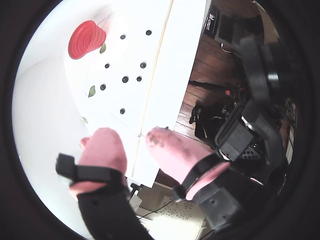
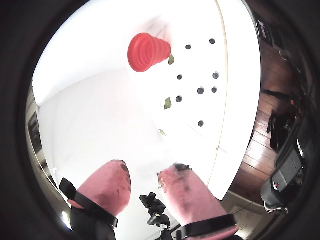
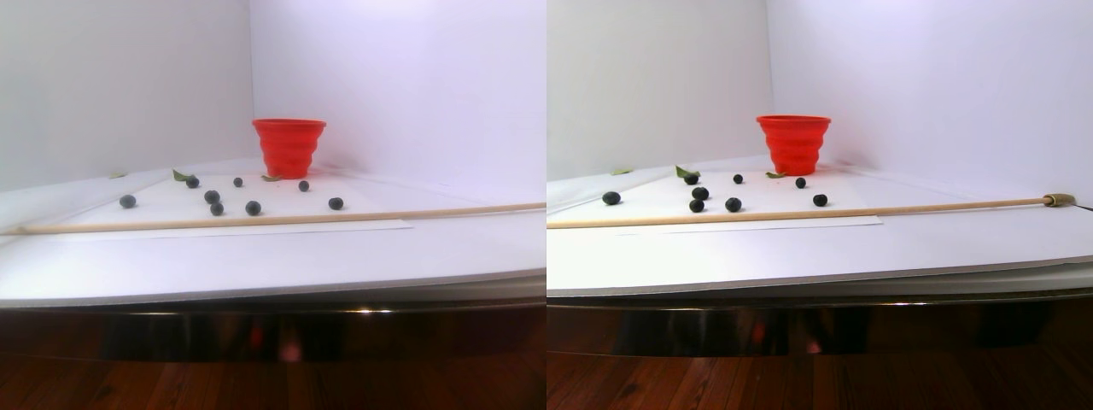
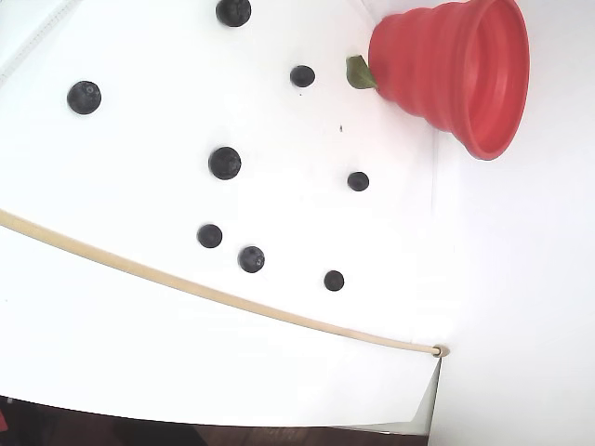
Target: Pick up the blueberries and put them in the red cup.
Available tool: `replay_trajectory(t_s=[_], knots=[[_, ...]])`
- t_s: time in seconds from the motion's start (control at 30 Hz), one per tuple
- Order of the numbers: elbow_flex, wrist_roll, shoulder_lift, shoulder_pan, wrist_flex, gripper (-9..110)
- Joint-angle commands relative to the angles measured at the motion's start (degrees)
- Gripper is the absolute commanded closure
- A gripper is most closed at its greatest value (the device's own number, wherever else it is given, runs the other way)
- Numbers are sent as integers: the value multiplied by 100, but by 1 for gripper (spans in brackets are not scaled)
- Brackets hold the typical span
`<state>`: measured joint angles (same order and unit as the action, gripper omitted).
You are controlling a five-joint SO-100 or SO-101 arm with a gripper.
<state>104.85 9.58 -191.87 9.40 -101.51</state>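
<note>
Blueberries [image 2: 200, 91] lie scattered well beyond the open, empty claw [image 2: 144, 175].

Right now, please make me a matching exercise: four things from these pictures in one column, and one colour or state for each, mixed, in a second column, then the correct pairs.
Things:
1. cup
2. berries
3. stick
4. gripper

Descriptions:
A. open, pink fingers, holding nothing
B. dark, scattered on the white sheet
C. red, upright, wide rim on top
D. thin, pale wood, lying across the sheet

Pairs: 1-C, 2-B, 3-D, 4-A
</note>
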Motion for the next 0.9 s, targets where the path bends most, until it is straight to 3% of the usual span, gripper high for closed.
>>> replay_trajectory(t_s=[0.0, 0.5, 0.57, 0.7, 0.87], knots=[[-88, 26, 105, -35, 26, 90], [-97, 26, 44, -53, 18, 90], [-88, 44, 44, -158, 35, 82], [-88, 35, 105, -633, 35, 90], [-88, 62, 114, -62, 44, 90]])
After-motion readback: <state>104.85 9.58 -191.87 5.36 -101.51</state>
